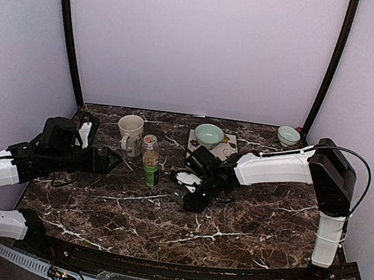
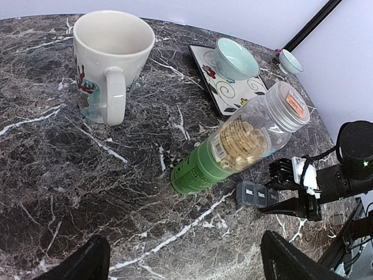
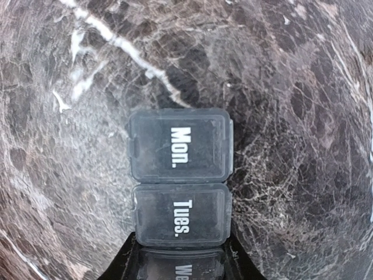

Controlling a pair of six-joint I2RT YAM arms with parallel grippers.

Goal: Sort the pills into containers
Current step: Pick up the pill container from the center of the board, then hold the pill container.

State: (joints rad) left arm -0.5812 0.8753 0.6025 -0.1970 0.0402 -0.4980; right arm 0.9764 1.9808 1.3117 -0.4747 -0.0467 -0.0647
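My right fingers (image 2: 284, 171) sit on either side of the end compartment of the containers (image 3: 178, 181), the one past Mon. and Tues., close against its walls. I cannot tell whether they are pressing on it. The strip lies flat on the marble table (image 2: 52, 175), lids up, near the foot of the bottle (image 2: 195, 172) that has the pills (image 2: 239, 143) inside. My left fingers (image 2: 81, 262) are spread wide, holding nothing.
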